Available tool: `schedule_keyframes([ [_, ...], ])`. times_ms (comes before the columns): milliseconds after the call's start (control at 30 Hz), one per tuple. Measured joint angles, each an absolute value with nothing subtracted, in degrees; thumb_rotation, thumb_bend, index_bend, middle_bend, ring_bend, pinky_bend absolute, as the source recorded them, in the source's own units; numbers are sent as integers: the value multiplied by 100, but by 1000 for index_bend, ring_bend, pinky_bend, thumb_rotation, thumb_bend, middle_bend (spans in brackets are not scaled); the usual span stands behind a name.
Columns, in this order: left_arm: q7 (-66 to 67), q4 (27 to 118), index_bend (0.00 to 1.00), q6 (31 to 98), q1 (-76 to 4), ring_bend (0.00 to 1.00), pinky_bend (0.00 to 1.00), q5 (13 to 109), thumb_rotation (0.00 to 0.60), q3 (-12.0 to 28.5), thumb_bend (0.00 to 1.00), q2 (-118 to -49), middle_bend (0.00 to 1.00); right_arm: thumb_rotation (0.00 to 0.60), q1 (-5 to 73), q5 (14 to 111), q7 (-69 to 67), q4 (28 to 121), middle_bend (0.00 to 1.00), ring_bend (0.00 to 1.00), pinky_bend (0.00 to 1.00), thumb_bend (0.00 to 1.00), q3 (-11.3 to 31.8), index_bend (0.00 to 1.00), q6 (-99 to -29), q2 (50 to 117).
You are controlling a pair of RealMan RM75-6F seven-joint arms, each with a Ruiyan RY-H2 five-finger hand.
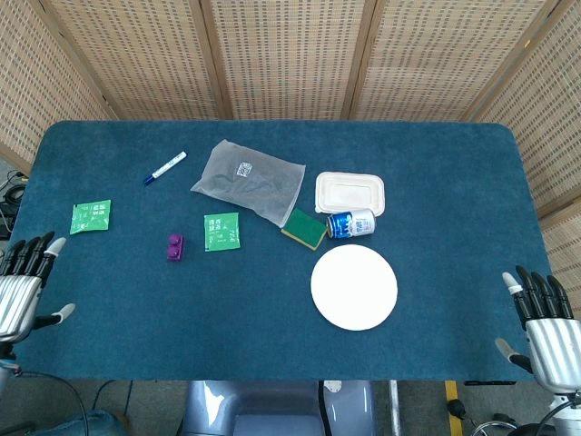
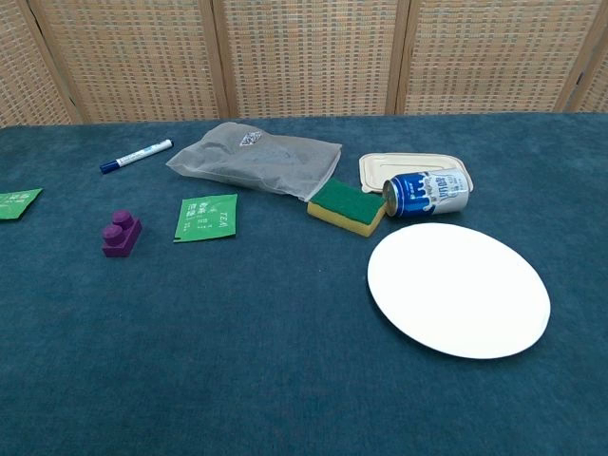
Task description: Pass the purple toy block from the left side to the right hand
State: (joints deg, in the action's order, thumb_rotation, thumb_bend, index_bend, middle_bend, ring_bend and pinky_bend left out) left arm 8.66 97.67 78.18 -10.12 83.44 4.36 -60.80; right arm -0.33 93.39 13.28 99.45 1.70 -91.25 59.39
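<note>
The purple toy block [image 1: 174, 247] lies on the teal tablecloth [image 1: 272, 354], on the table's left half, touched by nothing. In the chest view it shows two round studs on top. It is the landmark for the rest.

Just to the right of the block lies a green sachet [image 1: 221, 232] with white print, too small to read. A second green sachet [image 1: 91, 217] of the same kind lies well to the block's left and a little farther back. Behind the block, toward the screen, a marker pen [image 1: 164, 168] with a white barrel and blue cap lies at a slant. To the block's right and farther back is a translucent grey bag [image 1: 248, 180] with a white label bearing a square code; its wording cannot be read. Past the bag's right corner, a green and yellow sponge [image 1: 304, 228] lies flat, touching or nearly touching a blue and white can [image 1: 350, 223] tipped on its side; the can's lettering is not legible. Behind the can is a cream lidded food container [image 1: 349, 193]. A white paper plate [image 1: 354, 287] lies well right of the block and nearer the front edge.

The left hand [image 1: 20, 292] hovers at the table's front left edge, well apart from the block, fingers spread and holding nothing. The right hand [image 1: 545, 322] is at the front right edge, far from the block, fingers likewise spread and empty. Neither hand appears in the chest view.
</note>
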Motion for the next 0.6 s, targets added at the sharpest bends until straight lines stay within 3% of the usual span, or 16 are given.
schedule_keyframes([
  [67, 837, 9599, 0, 7355, -1313, 0, 0, 8182, 600, 562, 167, -6174, 0, 600, -11, 9298, 1341, 9946, 0, 0, 0, 0, 176, 52, -9067, 5947],
  [167, 827, 9212, 0, 6597, -1832, 13, 82, 7943, 600, 745, 140, -6386, 0, 600, 26, 9173, 1356, 9940, 0, 0, 0, 0, 208, 55, -8974, 5961],
  [333, 646, 8158, 51, 5342, -2710, 92, 158, 7731, 600, 924, 109, -6970, 44, 600, 97, 8879, 1373, 9908, 0, 0, 0, 0, 303, 60, -8801, 5988],
  [600, -238, 6391, 128, 4518, -3540, 140, 173, 7975, 600, 858, 111, -8112, 135, 600, 162, 8670, 1382, 9832, 0, 0, 0, 0, 366, 62, -8653, 6033],
])
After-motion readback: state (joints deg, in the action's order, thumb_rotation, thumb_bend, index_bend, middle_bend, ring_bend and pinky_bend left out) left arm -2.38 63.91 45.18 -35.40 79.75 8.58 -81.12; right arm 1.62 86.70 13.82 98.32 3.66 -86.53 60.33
